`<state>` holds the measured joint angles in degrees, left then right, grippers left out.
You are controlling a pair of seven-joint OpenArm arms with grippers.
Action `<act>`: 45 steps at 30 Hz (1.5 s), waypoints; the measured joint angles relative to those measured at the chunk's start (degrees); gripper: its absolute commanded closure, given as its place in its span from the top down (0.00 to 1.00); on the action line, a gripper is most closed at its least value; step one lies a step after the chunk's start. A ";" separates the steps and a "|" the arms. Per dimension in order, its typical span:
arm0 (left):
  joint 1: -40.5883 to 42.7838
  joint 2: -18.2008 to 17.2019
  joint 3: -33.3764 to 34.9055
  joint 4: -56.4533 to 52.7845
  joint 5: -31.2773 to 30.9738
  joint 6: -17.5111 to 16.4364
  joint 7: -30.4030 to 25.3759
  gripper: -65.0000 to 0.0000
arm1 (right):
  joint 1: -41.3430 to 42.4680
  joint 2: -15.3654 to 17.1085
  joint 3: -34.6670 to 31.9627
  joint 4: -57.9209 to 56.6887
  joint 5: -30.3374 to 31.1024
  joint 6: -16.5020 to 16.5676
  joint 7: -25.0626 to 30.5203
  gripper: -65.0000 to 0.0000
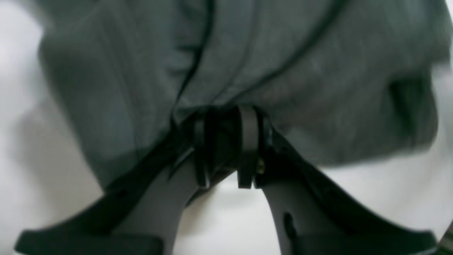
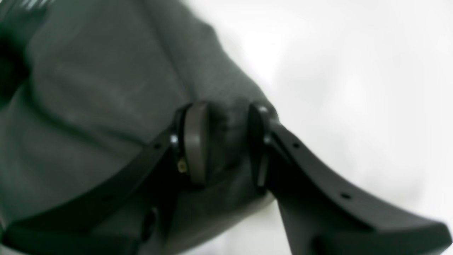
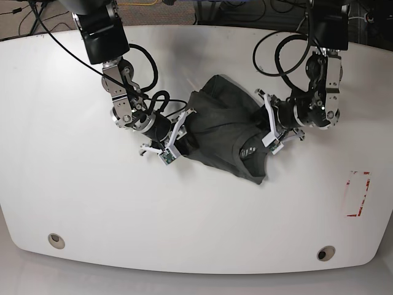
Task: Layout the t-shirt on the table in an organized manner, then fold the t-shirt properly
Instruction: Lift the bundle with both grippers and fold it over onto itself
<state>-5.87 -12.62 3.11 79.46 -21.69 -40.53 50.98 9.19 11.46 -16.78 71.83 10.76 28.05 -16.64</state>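
Note:
The dark charcoal-grey t-shirt (image 3: pixel 221 129) lies bunched and wrinkled at the middle of the white table (image 3: pixel 92 203). In the base view my left gripper (image 3: pixel 260 120) pinches the shirt's right side, and my right gripper (image 3: pixel 184 125) pinches its left side. The left wrist view shows the left gripper (image 1: pixel 226 118) shut on a gathered fold of t-shirt (image 1: pixel 283 53), which hangs above the pads. Seen from the right wrist, the right gripper (image 2: pixel 224 138) holds a thick fold of the t-shirt (image 2: pixel 88 106) between its pads, at the cloth's edge. The neck opening faces the front.
Two round grommet holes (image 3: pixel 56 240) (image 3: pixel 325 253) sit near the table's front edge. A red-and-white sticker (image 3: pixel 358 193) lies at the right. Black cables loop from both arms over the back of the table, and its rounded far edge runs behind them.

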 measured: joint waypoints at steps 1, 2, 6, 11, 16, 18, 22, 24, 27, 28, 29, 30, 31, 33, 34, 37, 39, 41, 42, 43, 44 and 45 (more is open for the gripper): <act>-1.22 0.07 0.02 -1.77 0.00 -0.15 -0.24 0.16 | -1.05 0.22 0.52 1.14 -0.02 -0.20 -0.04 0.27; -2.16 0.07 0.02 -2.80 0.04 -0.17 -0.42 0.16 | -2.16 0.26 1.11 1.95 0.02 -0.35 -0.09 0.27; -5.88 0.28 0.48 -7.45 0.59 -0.48 -1.09 0.16 | -6.78 -1.09 5.31 6.40 -0.42 -0.35 -0.79 0.27; -9.51 0.15 3.10 -9.11 2.01 -0.20 0.24 0.16 | -10.86 -3.61 8.17 10.45 -0.79 -0.57 -2.84 0.27; -10.62 0.15 3.43 -6.67 4.00 0.52 2.23 0.16 | -12.24 -4.31 8.17 15.19 -1.53 -0.61 -8.02 0.27; -10.67 -0.35 3.30 -3.80 4.09 0.59 2.43 0.16 | -13.22 -4.42 8.22 17.99 -1.40 -0.55 -9.16 0.27; -11.04 -1.29 3.17 4.20 4.09 0.63 4.59 0.16 | -14.58 -6.01 8.48 23.87 -2.23 -0.92 -13.99 0.27; -11.23 -1.22 2.89 7.50 4.09 0.61 5.77 0.16 | -14.49 -6.75 8.35 26.25 -2.40 -0.74 -15.63 0.27; -10.71 -0.63 1.77 13.53 3.54 0.50 7.34 0.16 | -13.99 -8.11 8.13 30.21 -1.77 -0.37 -17.77 0.27; -10.10 -0.09 1.14 15.12 3.50 0.50 7.85 0.16 | -13.75 -8.61 8.13 30.95 -1.68 -0.37 -17.84 0.27; -9.33 0.44 0.35 16.70 3.67 0.63 8.37 0.16 | -13.66 -8.90 8.11 31.43 -1.73 -0.37 -18.21 0.27; -8.37 1.33 -0.42 18.38 3.87 0.63 9.09 0.16 | -13.49 -9.29 8.15 31.80 -1.73 -0.37 -18.12 0.27; -7.48 1.92 -0.85 19.47 3.89 0.63 9.27 0.16 | -13.20 -9.51 8.15 31.87 -1.73 -0.39 -18.16 0.27; -4.85 3.74 -1.25 22.14 4.07 0.61 9.66 0.16 | -12.76 -9.73 8.11 31.65 -1.90 -0.37 -18.67 0.27; -3.69 4.33 -1.18 22.73 4.09 0.59 9.66 0.16 | -12.46 -9.73 8.09 31.39 -1.95 -0.37 -18.64 0.27; -0.31 6.49 -0.70 23.80 4.04 0.57 9.64 0.16 | -11.58 -9.73 8.07 29.75 -1.92 -0.37 -18.56 0.27; 1.44 7.43 0.17 23.69 4.07 0.52 9.73 0.16 | -10.73 -9.70 8.09 28.04 -1.99 -0.37 -18.71 0.27; 2.82 8.13 0.66 23.63 4.07 0.42 9.70 0.16 | -9.75 -9.68 8.11 26.12 -2.03 -0.63 -18.99 0.27; 3.41 8.33 0.79 23.63 4.07 0.44 9.62 0.16 | -9.18 -9.70 8.15 25.03 -2.08 -0.61 -18.95 0.27; 4.11 8.28 0.83 23.63 4.07 0.44 9.57 0.16 | -8.59 -9.73 8.15 23.74 -2.14 -0.59 -18.93 0.27; 4.79 8.28 0.87 23.63 4.07 0.44 9.51 0.16 | -8.13 -9.75 8.15 22.73 -2.16 -0.61 -18.93 0.27; 5.33 8.24 0.85 23.54 4.09 0.48 9.46 0.16 | -7.69 -9.75 8.13 21.62 -2.14 -0.59 -18.91 0.27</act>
<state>-0.54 -4.38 3.97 103.00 -17.61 -40.05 60.45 1.50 1.72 -8.64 93.45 8.62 27.46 -35.55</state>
